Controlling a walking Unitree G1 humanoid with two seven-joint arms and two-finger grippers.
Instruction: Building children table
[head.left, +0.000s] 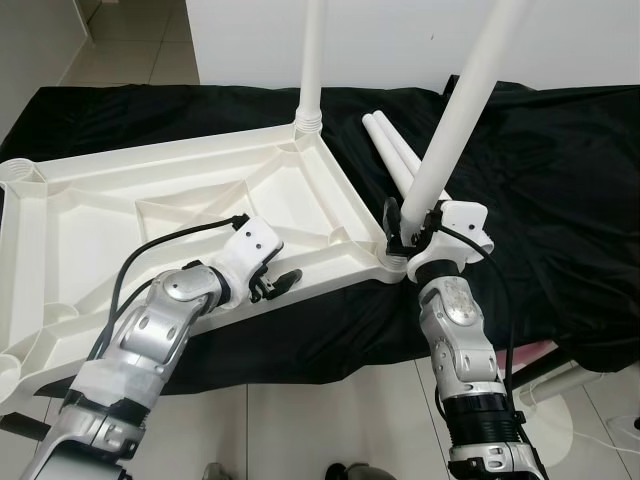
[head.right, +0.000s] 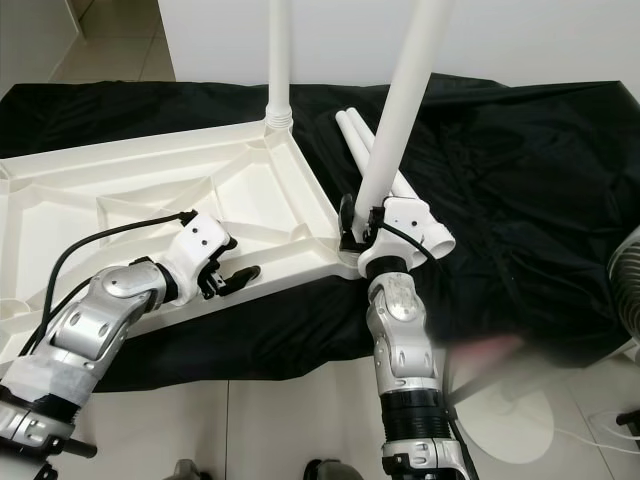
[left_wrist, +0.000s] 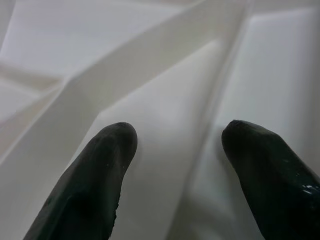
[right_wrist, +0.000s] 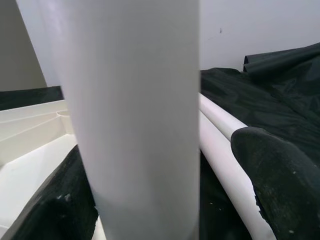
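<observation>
tabletop: i see the white plastic tabletop (head.left: 180, 215) lying upside down on the black cloth (head.left: 540, 180), its ribbed underside facing up; i take it as my landmark.
black cloth: it covers the surface under the tabletop and spreads well past the tabletop's right edge.
fitted leg: one white leg (head.left: 312, 60) stands upright in the socket at the tabletop's far right corner.
leaning leg: a second white leg (head.left: 455, 120) rises from the tabletop's near right corner, leaning to the right away from the tabletop; its foot is at the corner socket, but i cannot tell how far it is seated.
spare legs: two more white legs (head.left: 392, 150) lie side by side on the cloth just beside the tabletop's right edge, between the two standing legs.
right gripper: my right gripper (head.left: 405, 235) is at the tabletop's near right corner, its fingers (right_wrist: 280, 175) open around the base of the leaning leg, one on each side of the tube as the right wrist view shows.
left gripper: my left gripper (head.left: 275, 285) is at the tabletop's near edge, left of the leaning leg; its fingers (left_wrist: 95, 180) are apart, tips over the white ribs, gripping nothing; contact with the plastic i cannot tell.
floor: pale tiles (head.left: 330, 420) show on the near side of the tabletop, below the cloth's edge.
</observation>
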